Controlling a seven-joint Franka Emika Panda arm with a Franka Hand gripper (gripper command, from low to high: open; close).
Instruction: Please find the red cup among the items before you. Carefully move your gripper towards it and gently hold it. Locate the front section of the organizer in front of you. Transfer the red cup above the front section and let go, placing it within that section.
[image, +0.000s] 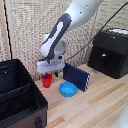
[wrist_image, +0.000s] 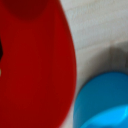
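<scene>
Jaws down over the red cup (image: 47, 80), blue tips at its rim; open, not closed on it. Gripper (image: 50, 68) low, near the counter's (image: 102, 97) back edge. Cup seemingly on the counter, just beside the organizer's (image: 22, 97) wall, outside it. Red fills the wrist view (wrist_image: 35, 65), blue bowl (wrist_image: 102, 102) close alongside. Dark blue box (image: 76, 76) leaning beyond the bowl. Judged: reach still under way; grasp still to come. Left: lift, carry to front section (image: 17, 107), release.

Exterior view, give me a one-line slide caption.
Gripper lowering onto the red cup, beside the blue bowl and black organizer.
</scene>
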